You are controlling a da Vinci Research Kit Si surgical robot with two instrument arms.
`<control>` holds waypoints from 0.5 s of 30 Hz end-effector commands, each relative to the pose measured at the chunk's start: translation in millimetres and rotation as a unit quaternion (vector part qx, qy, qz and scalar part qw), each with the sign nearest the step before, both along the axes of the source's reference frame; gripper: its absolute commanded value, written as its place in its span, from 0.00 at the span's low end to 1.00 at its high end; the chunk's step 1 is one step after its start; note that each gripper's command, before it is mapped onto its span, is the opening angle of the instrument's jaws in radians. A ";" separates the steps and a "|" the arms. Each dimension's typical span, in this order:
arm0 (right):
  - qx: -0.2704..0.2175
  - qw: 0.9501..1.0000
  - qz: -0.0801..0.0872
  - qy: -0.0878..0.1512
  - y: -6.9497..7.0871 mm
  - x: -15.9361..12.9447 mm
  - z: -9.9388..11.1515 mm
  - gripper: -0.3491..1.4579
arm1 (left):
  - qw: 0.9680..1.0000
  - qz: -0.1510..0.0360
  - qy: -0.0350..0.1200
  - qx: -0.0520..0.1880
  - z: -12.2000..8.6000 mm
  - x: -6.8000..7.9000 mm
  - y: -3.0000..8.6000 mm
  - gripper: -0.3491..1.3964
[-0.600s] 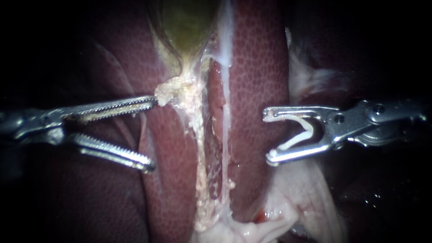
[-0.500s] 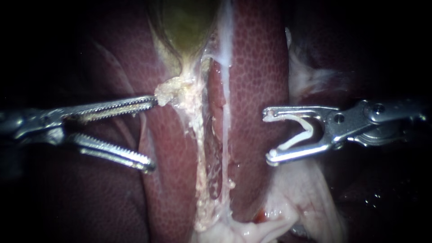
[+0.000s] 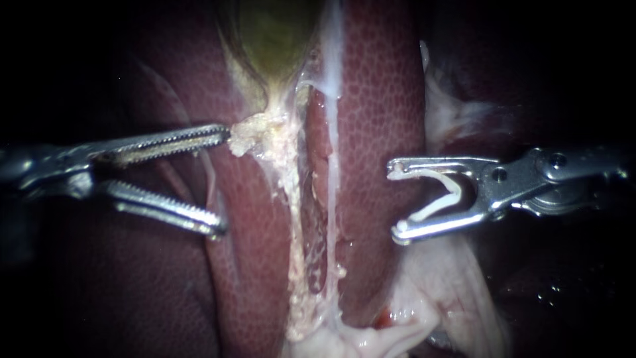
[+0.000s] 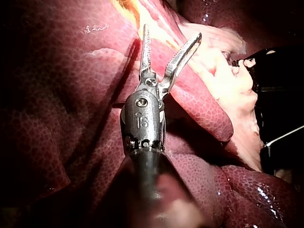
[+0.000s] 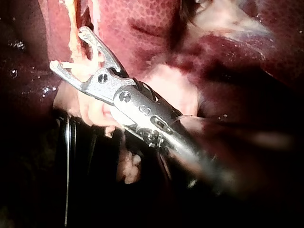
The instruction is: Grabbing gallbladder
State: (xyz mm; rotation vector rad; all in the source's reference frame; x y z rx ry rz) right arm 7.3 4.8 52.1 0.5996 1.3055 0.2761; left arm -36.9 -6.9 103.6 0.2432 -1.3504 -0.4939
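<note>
The gallbladder (image 3: 273, 33) lies at the top middle of the endoscope view, olive-green and glossy. It narrows downward to a thin neck between two lobes of mottled red-brown liver (image 3: 377, 99). Below the neck hangs a crumbly clump of yellowish-white tissue (image 3: 255, 136), which trails on down the groove as a ragged pale strand.

The left instrument (image 3: 225, 182) has its toothed jaws spread apart and grips nothing. The upper jaw's tip is right at the clump (touching or just short of it, I cannot tell which). The lower jaw lies over the liver, well below the clump.

The right instrument (image 3: 394, 199) is over the liver lobe on the other side, apart from the gallbladder. Its jaws stand wide and carry a white clip (image 3: 445, 195) between them, one leg of it against each jaw tip.
</note>
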 end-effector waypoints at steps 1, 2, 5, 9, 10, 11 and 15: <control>0.000 1.000 0.000 0.000 0.0 0.0 0.0 0.51 | 1.000 -0.001 0.001 0.000 0.4 -0.1 0.2 0.61; 0.000 1.000 0.000 0.000 0.0 0.0 0.0 0.51 | 1.000 -0.001 0.000 -0.003 0.5 -0.3 0.5 0.61; 0.000 1.000 0.000 0.000 0.0 0.0 0.0 0.51 | 1.000 -0.002 0.000 -0.005 0.7 -0.7 1.3 0.61; 0.000 1.000 0.000 0.000 0.0 0.0 0.0 0.51 | 1.000 -0.002 -0.001 -0.012 1.1 -1.6 2.5 0.61; 0.000 1.000 0.000 0.000 0.0 0.0 0.0 0.51 | 1.000 -0.003 -0.001 -0.012 1.3 -1.8 2.6 0.61; 0.000 1.000 0.000 0.000 0.0 0.0 0.0 0.51 | 1.000 -0.003 -0.001 -0.012 1.6 -1.9 2.7 0.61; 0.000 1.000 0.000 0.000 0.0 0.0 0.0 0.51 | 1.000 -0.002 -0.001 -0.013 2.8 -2.2 2.9 0.61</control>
